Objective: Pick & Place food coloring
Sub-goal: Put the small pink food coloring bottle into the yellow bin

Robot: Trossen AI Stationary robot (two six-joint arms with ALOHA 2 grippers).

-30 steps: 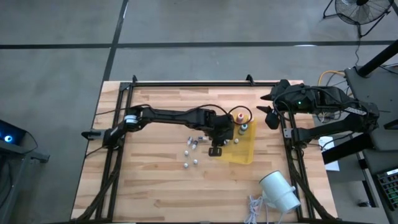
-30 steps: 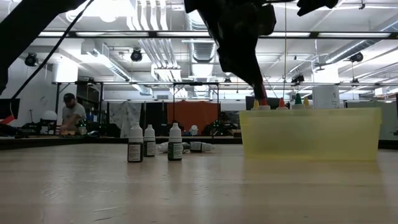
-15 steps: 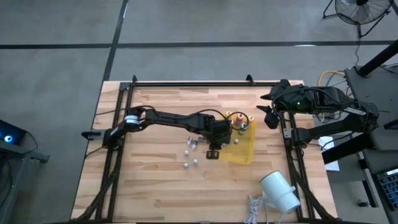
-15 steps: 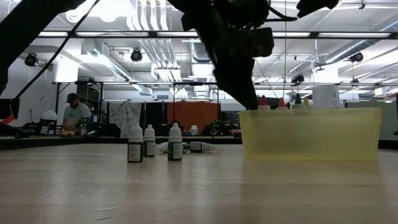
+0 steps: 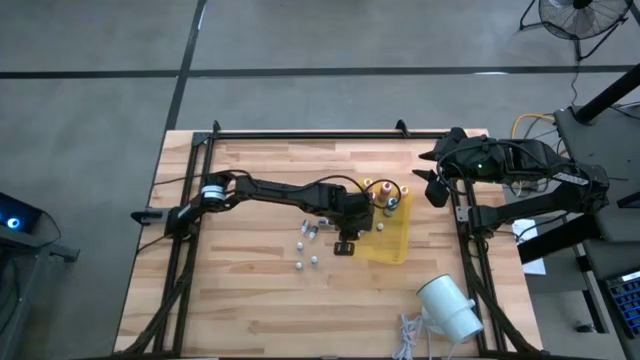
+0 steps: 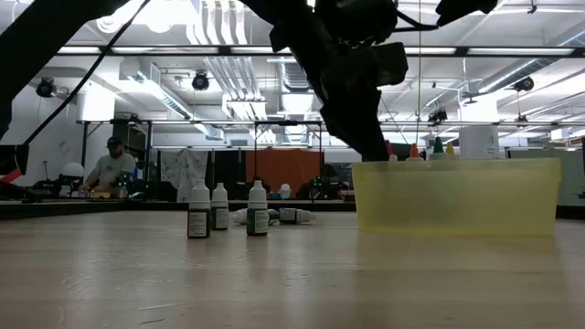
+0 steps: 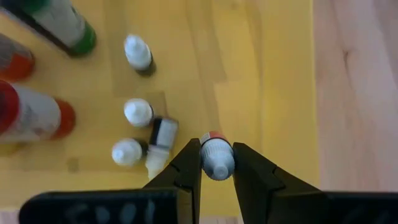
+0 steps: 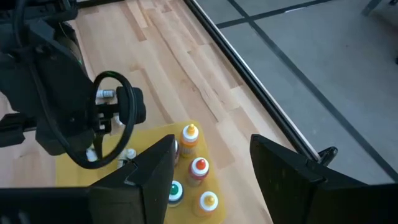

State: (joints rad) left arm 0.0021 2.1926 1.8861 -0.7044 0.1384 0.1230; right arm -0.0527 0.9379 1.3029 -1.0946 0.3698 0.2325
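Food-coloring vials (image 5: 306, 262), whitish and small, stand and lie loose on the wooden table (image 5: 250, 300) left of the yellow tray (image 5: 398, 245). Reaching from the left edge, the left arm stretches nearly flat across the table, its left gripper (image 7: 216, 163) pointed down over the tray and pinching 1 small vial (image 7: 216, 157) by the neck. Inside the tray stand 5 colored-top bottles (image 8: 191, 169) and several vials (image 7: 138, 52). Folded at the table's right edge, the right gripper (image 8: 211, 163) hangs with jaws spread, empty.
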